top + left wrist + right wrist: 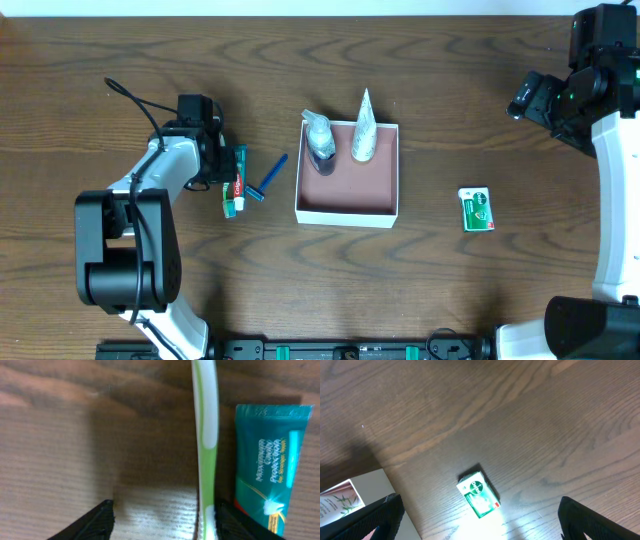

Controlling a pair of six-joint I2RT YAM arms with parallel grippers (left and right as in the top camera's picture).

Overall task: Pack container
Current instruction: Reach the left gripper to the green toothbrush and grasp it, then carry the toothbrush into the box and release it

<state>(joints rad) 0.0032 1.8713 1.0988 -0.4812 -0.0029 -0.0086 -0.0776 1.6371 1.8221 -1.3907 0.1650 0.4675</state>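
Note:
The container [347, 212], a white-walled square box with a reddish-brown inside, sits mid-table. It holds a clear bottle [320, 142] and a white cone-shaped tube [363, 130]. Its corner shows in the right wrist view [350, 497]. My left gripper [222, 165] is open and low over the table. In the left wrist view [162, 520] a green-and-white toothbrush [205, 435] lies just inside its right finger, and a teal toothpaste tube [270, 470] lies outside that finger. My right gripper [527, 98] is open and empty [480, 527], high at the far right.
A blue razor [270, 178] lies between the toothpaste [236, 185] and the container. A small green packet [476, 208] lies right of the container and also shows in the right wrist view [479, 492].

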